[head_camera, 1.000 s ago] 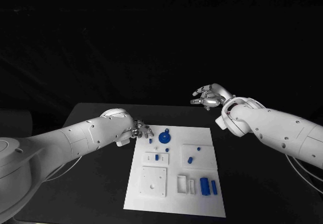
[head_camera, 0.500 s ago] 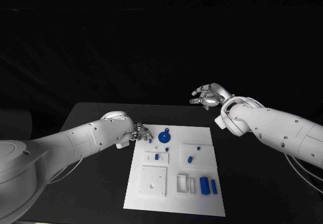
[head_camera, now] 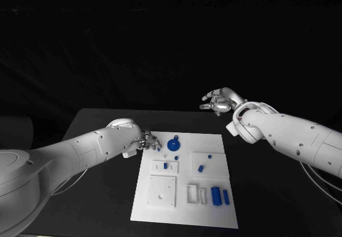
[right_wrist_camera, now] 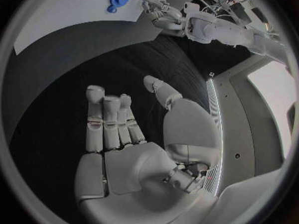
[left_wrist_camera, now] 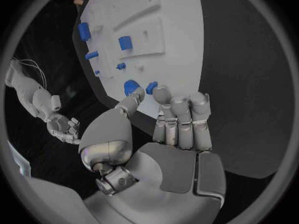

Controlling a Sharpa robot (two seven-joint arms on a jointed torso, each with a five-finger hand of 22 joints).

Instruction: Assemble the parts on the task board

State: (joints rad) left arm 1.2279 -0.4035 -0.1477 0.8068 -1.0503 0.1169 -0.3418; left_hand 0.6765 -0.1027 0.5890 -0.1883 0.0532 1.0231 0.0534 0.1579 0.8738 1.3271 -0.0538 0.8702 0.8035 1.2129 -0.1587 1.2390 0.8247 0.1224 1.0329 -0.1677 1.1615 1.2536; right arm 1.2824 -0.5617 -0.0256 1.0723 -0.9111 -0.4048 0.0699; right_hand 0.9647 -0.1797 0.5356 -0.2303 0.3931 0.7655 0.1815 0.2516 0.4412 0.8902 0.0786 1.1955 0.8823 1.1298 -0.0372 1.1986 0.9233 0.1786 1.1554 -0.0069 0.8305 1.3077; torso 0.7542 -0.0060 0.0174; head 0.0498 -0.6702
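Task board (head_camera: 187,207): white plate flat on the black table (head_camera: 100,197), the landmark for the lines below.
Round blue part (head_camera: 174,144): near the board's far edge, just beside the left hand's fingertips.
Blue cylinder (head_camera: 215,195): near the board's front right corner, lying beside a slimmer blue part (head_camera: 227,197).
Small blue parts: one (head_camera: 165,166) in a raised white block left of the board's middle, another (head_camera: 201,169) in the block to its right.
White holders: a square one (head_camera: 161,191) at the board's front left, a narrow slotted one (head_camera: 192,194) between it and the blue cylinder.
Obstruction: the left forearm (head_camera: 85,148) crosses the table left of the board and hides the table edge there.
Left hand (head_camera: 148,140): at the board's far left corner, fingers drawn close together; in the left wrist view a small blue part (left_wrist_camera: 151,87) sits at the fingertips (left_wrist_camera: 161,95), lying on the board, not held.
Right hand (head_camera: 219,101): raised well beyond the board's far edge, fingers loosely curled and apart, palm bare in the right wrist view (right_wrist_camera: 134,149).
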